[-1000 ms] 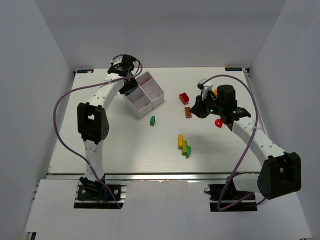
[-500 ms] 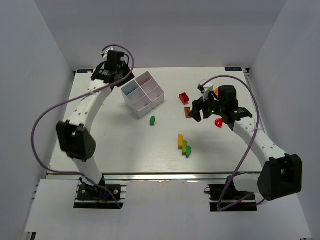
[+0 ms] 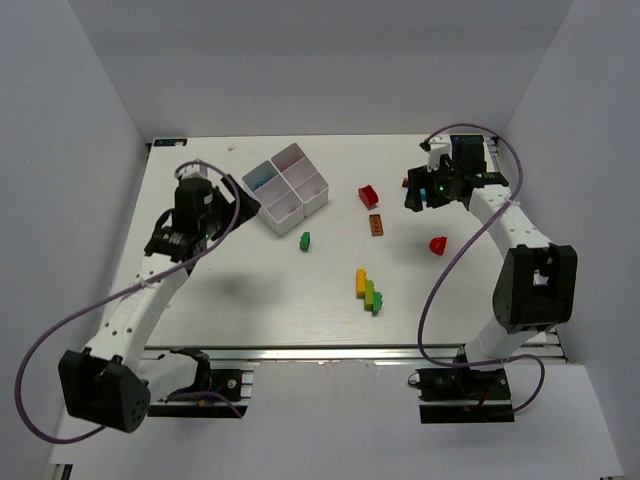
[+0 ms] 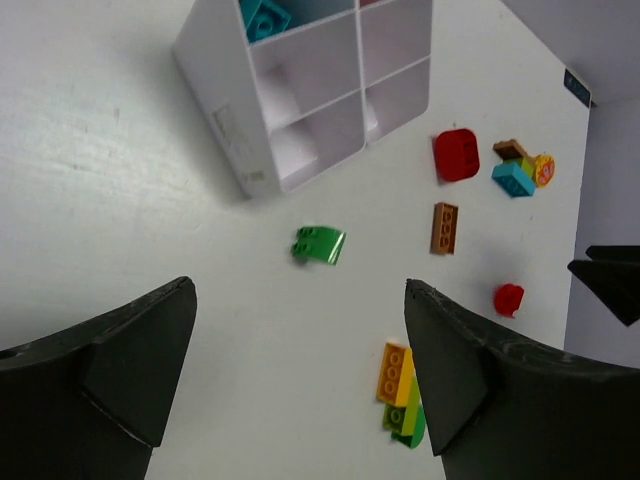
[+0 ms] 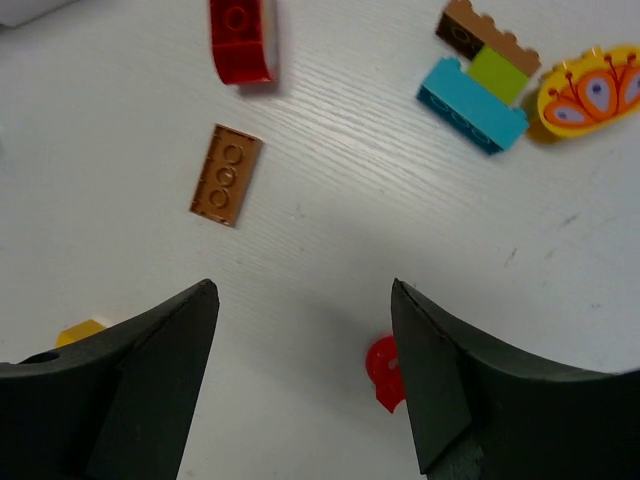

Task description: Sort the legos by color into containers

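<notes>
Left tool (image 4: 300, 330) and right tool (image 5: 302, 330) both released, empty; loose legos (image 3: 367, 290) scattered around, containers (image 4: 225, 130) near green brick (image 4: 320, 244).

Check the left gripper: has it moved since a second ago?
Yes. The left gripper has pulled back from the far-left corner of the white tray toward the near-left, jaws open.

Far left on the white table (image 3: 250, 290), a white plastic six-compartment tray (image 4: 225, 120) with a blue plastic brick (image 4: 265, 17) in its leftmost compartment, a small green plastic brick (image 3: 304, 240) near, before it.
</notes>
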### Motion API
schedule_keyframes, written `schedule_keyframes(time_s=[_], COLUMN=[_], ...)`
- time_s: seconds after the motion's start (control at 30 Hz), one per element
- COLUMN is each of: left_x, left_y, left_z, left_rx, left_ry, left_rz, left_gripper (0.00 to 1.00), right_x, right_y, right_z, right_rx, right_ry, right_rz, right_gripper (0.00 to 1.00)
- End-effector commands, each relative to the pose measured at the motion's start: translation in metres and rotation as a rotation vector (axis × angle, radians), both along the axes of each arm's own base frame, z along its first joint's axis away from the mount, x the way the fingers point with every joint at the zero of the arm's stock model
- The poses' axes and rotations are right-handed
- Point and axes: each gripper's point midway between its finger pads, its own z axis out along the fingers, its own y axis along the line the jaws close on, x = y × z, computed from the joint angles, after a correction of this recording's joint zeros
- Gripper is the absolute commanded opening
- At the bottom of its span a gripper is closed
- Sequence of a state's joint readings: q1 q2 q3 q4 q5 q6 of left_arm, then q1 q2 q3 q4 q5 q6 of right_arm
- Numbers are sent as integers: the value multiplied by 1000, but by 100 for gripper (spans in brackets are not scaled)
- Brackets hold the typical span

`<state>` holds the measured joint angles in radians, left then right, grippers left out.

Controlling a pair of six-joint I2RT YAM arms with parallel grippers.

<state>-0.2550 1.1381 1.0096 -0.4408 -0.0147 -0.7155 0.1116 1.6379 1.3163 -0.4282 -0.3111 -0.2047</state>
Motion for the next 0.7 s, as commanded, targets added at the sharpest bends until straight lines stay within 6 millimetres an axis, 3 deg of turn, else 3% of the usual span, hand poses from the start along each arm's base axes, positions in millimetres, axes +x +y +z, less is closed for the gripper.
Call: schedule_keyframes(time_s=[0.0, 0.03, 0.13, 0.17, 0.27, 0.37, 0.5, 0.67], left_x=[-20, -28, -43, -50, -63, -71, -76, -79], left_y=[-1, 2, 11, 14, 17, 20, 27, 32], left_z=[7, -8, -13, -27, -38, -44, -47, -45], left_rx=[-63, -62, -77, -82, -112, -119, -89, -59], left_ry=[-40, -8, -15, 12, 19, 21, 34, 44], left_rz=[-3, 3, 51, 67, 91, 107, 126, 135], left_gripper=[94, 94, 94, 94, 95, 95, 96, 96], right_x=[-7, -8, -22, -26, -38, -43, -43, -38], right_y=[-27, -40, -65, -75, -84, -81, -83, -76], right_z=[-10, -18, -37, -42, -57, -70, -89, -102], right_rx=[-70, -119, -170, -189, -152, -93, -37, 2], right_ry=[99, 120, 200, 214, 270, 318, 377, 401], right_rz=[-154, -215, -355, -398, -461, -480, -491, -492], right_gripper=[74, 73, 72, 72, 72, 70, 57, 53])
